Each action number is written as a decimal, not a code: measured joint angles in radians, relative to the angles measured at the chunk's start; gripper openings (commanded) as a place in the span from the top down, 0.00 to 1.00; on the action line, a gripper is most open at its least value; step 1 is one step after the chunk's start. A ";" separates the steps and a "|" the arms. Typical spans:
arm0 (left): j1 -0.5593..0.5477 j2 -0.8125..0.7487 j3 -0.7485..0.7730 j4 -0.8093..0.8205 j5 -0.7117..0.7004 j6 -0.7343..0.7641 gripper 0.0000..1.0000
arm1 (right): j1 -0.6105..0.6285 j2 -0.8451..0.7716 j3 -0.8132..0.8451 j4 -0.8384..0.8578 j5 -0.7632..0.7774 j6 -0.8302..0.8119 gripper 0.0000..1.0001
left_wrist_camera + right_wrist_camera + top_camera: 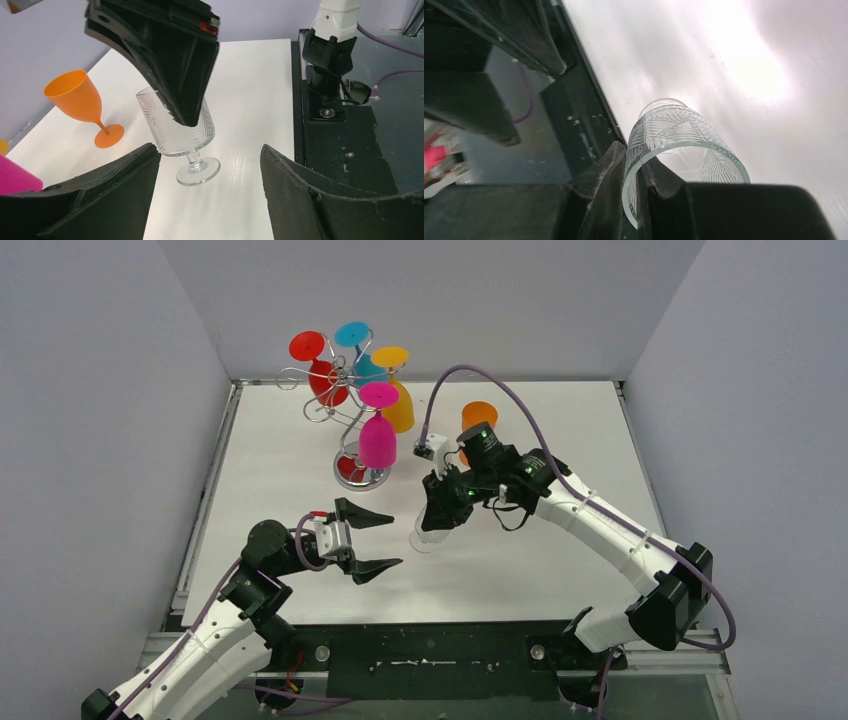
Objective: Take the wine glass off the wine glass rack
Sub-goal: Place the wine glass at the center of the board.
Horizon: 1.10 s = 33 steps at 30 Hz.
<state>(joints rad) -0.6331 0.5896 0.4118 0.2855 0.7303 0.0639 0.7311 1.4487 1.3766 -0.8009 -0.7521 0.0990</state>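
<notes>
A: Where's your right hand (432, 525)?

B: Yours is clenched on the rim of the clear wine glass (167, 137), one finger inside the bowl and one outside. The right wrist view shows the rim pinched between them.

A: And the glass itself?

B: Off the wine glass rack (352, 480), well apart from it, near the middle of the worktop (560, 430). Bowl up and tilted a little. I can't tell if the foot sits flat on the surface or is clear of it.

A: Your left hand (393, 540)?

B: Released, jaws spread wide, nothing between them. It's pointed at the glass from the left, near but not touching.

A: Rack contents?

B: Four glasses hang upside down from the curled arms: pink (377, 440) in front, yellow (400, 408) just behind it, red (322, 375) and blue (368, 368) at the back. The rack stands back-left on its round base.

A: Anything else?

B: An orange glass (75, 95) stands upright on the worktop, behind your right arm.
</notes>
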 measured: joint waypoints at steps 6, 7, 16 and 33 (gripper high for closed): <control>0.000 -0.068 0.035 -0.093 -0.128 0.012 0.20 | 0.136 -0.092 -0.065 0.053 0.387 0.052 1.00; 0.000 -0.085 0.039 -0.113 -0.175 0.010 0.19 | 0.143 -0.105 -0.077 0.060 0.448 0.062 1.00; 0.000 -0.137 0.154 -0.374 -0.710 -0.089 0.16 | -0.027 -0.130 -0.146 0.109 0.892 0.162 1.00; 0.117 -0.235 0.136 -0.553 -1.067 -0.222 0.15 | -0.282 0.102 -0.163 0.230 0.927 0.196 1.00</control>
<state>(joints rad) -0.5163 0.3546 0.5476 -0.2672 -0.3367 -0.1577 0.4492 1.5505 1.2140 -0.5705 0.1745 0.2951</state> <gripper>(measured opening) 0.848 0.118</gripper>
